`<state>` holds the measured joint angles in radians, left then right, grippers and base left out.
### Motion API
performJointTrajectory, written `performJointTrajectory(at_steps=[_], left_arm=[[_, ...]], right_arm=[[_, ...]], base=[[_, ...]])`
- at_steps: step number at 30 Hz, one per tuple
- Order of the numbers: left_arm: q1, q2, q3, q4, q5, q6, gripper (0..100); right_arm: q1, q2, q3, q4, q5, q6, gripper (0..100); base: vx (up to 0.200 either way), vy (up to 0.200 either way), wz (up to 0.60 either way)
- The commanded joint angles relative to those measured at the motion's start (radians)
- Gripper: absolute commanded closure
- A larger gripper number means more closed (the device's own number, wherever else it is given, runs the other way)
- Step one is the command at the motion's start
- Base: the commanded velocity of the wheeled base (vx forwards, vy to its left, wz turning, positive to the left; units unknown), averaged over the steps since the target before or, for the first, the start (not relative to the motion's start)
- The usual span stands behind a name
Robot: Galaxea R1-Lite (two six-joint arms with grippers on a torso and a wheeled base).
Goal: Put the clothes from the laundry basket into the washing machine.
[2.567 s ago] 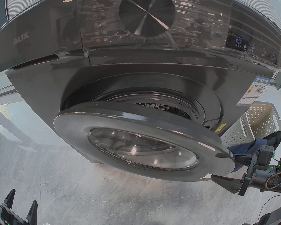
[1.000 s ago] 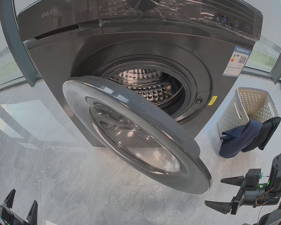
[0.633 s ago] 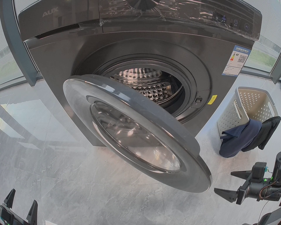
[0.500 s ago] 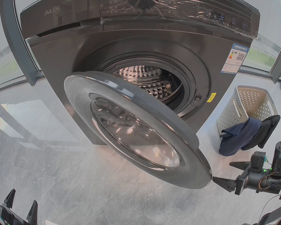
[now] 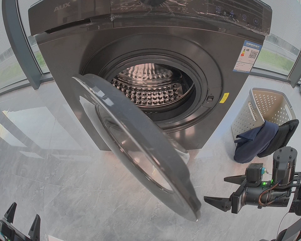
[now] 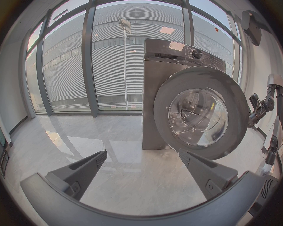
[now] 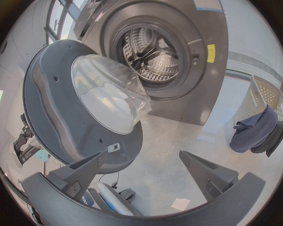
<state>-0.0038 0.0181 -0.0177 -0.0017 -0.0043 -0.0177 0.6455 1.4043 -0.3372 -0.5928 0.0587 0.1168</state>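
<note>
Clothes (image 5: 255, 142) draped on laundry basket (image 5: 254, 105), washing machine (image 5: 62, 72) door (image 5: 147, 150) open, both pincers empty

- Clothes: two pieces, a navy garment and a black garment (image 5: 283, 136), side by side and touching. Both hang over the near rim of the basket and down its outer wall. The navy one reaches down to the floor (image 5: 62, 175).
- Basket: white, perforated walls, standing on the floor just right of the washing machine, near its front corner.
- Washing machine: dark grey front loader. The door is swung wide on its left-side hinge, with its free edge out toward the robot. The steel drum (image 5: 147, 92) is in plain sight through the opening. Clear film covers the control panel (image 5: 188, 8). A blue-and-white label (image 5: 247, 56) sits top right of the front, and a yellow sticker (image 5: 224, 98) sits right of the opening.
- Right gripper (image 5: 214, 189): low on the right, fingers spread wide with nothing between them, tips pointing at the door. It is just beside the door's free edge, and the head view shows a gap between them. The clothes are near, behind it and to its right.
- Left gripper (image 5: 25, 210): at the near left, low, fingers spread wide and holding nothing, well apart from machine and basket. Its wrist camera faces the door's outer glass across the floor.
- Surroundings: glossy grey tiled floor, tall windows (image 6: 109, 59) behind the machine.
</note>
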Motion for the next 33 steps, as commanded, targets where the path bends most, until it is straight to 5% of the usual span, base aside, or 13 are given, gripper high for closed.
performJointTrajectory(at_steps=[1, 7, 16, 33], left_arm=[[-0.001, -0.015, 0.018, 0.0, 0.001, 0.002, 0], [0.001, -0.015, 0.018, 0.0, 0.0, 0.002, 0], [0.001, -0.015, 0.018, 0.0, 0.0, 0.001, 0], [-0.001, -0.015, 0.018, 0.0, 0.0, 0.001, 0]], right_arm=[[-0.003, -0.007, -0.014, -0.004, -0.011, 0.009, 0], [-0.061, 0.14, -0.18, -0.012, -0.089, 0.058, 0], [-0.072, 0.363, -0.333, -0.133, -0.106, 0.058, 0], [0.082, 0.378, -0.319, -0.136, -0.105, 0.067, 0]], base=[[0.0, 0.0, 0.0], [0.0, 0.0, 0.0], [0.0, 0.0, 0.0], [0.0, 0.0, 0.0]])
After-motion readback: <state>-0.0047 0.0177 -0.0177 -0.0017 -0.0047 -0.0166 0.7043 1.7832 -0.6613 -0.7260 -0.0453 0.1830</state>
